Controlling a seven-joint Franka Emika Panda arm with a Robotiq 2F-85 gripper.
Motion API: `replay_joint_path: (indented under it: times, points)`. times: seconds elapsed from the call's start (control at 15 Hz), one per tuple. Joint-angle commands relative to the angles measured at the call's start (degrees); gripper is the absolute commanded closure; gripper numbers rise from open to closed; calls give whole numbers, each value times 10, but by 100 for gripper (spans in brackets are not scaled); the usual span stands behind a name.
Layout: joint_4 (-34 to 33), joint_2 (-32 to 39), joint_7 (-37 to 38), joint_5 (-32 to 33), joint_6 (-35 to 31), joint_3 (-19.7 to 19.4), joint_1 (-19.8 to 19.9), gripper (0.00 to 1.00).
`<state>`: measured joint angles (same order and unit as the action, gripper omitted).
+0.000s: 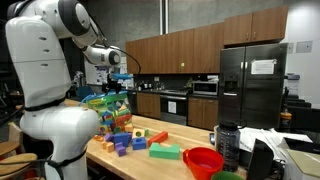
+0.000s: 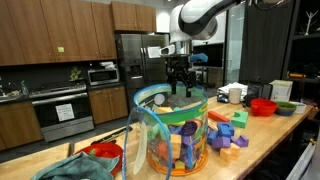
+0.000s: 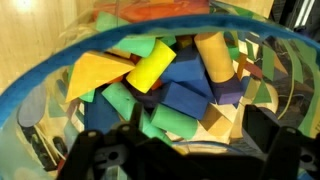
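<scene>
A clear plastic tub with a blue rim (image 2: 172, 135) (image 1: 108, 112) stands on the wooden counter, filled with several coloured foam blocks. My gripper (image 2: 180, 88) (image 1: 118, 82) hangs just above its mouth, open and holding nothing. In the wrist view I look straight down into the tub. A yellow cylinder (image 3: 152, 65), an orange cylinder (image 3: 212, 55), a blue block (image 3: 185, 100) and a green cylinder (image 3: 165, 120) lie heaped inside. My gripper (image 3: 180, 150) shows at the bottom edge, its dark fingers (image 3: 265, 130) spread wide over the rim.
Loose foam blocks (image 2: 226, 135) (image 1: 130, 140) lie on the counter beside the tub. A red bowl (image 1: 203, 160) (image 2: 262, 106), a green block (image 1: 165, 152) and a white mug (image 2: 236, 94) stand further along. Cabinets, an oven and a fridge (image 1: 250, 85) fill the background.
</scene>
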<state>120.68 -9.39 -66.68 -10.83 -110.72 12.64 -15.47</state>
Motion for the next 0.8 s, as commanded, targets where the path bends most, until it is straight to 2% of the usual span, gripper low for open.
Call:
replay_joint_path:
  times: [0.0,0.13,0.47,0.73]
  points:
    - [-2,1,0,1,3,-2,-3,0]
    - [-3,1,-1,9,-4,-3,-1,0]
    - [-7,25,-3,58,-80,7,-4,0]
    - [-17,56,-20,81,-97,27,-19,0]
